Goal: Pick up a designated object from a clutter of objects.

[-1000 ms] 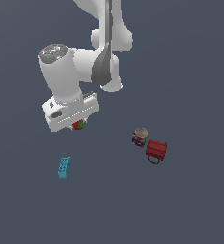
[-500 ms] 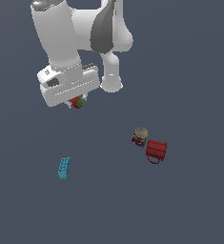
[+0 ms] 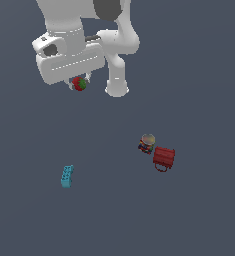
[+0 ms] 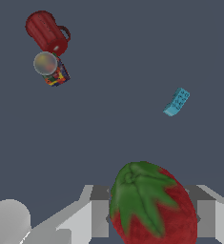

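Jaws of your gripper (image 4: 151,217) are pinching the small red strawberry with its green leafy cap (image 4: 151,209) from either side, lifting it clear of the surface toward the far edge.

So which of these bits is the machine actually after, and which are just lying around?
Part of the job:
- strawberry, red with a green cap, clamped in the gripper and lifted clear of the floor

Just lying about:
- cyan studded brick, alone
- small multicoloured can with a grey top
- dark-red ribbed mug with a handle, close beside the can
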Tool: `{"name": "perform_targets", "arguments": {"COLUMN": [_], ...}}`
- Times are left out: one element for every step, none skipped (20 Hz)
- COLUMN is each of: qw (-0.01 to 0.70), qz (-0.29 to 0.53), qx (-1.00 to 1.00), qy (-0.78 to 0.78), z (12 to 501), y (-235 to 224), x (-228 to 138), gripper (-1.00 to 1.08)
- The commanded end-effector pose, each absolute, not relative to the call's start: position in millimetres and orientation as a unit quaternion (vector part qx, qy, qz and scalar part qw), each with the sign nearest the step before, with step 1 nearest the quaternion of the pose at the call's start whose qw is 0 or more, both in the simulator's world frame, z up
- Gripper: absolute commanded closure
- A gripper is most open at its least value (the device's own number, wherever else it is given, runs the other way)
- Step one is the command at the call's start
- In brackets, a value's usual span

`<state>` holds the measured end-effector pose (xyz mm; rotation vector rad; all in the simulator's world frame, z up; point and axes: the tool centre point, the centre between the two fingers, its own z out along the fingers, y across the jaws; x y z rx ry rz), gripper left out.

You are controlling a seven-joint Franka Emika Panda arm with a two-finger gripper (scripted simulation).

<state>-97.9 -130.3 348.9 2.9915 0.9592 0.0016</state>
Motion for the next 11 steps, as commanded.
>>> {"name": "perform_targets", "arguments": {"qw": [0.0,0.0,0.0,0.0,0.0,0.0,0.0,0.0,0.0,0.0,0.0], "qz": [0.0,0.0,0.0,0.0,0.0,0.0,0.0,0.0,0.0,0.0,0.0], "qx": [0.952,0.952,0.952,0.952,0.952,0.952,0.952,0.952,0.952,0.952,0.952], "qy": [0.305,0.305,0.305,0.305,0.305,0.305,0.305,0.305,0.305,0.305,0.305], "z": [362.6,367.0,370.8,374.3,377.2,379.6,381.6,383.1,384.2,384.8,384.9], "y": [-129.7,-129.5,-129.4,-129.3,-129.2,-129.2,-129.2,-129.2,-129.3,-129.4,-129.4], "x": [-105.1,-107.2,-109.1,-110.7,-112.0,-113.0,-113.8,-114.3,-114.6,-114.6,-114.6], "gripper": [1.08,1.08,1.08,1.08,1.08,1.08,1.08,1.08,1.08,1.08,1.08]}}
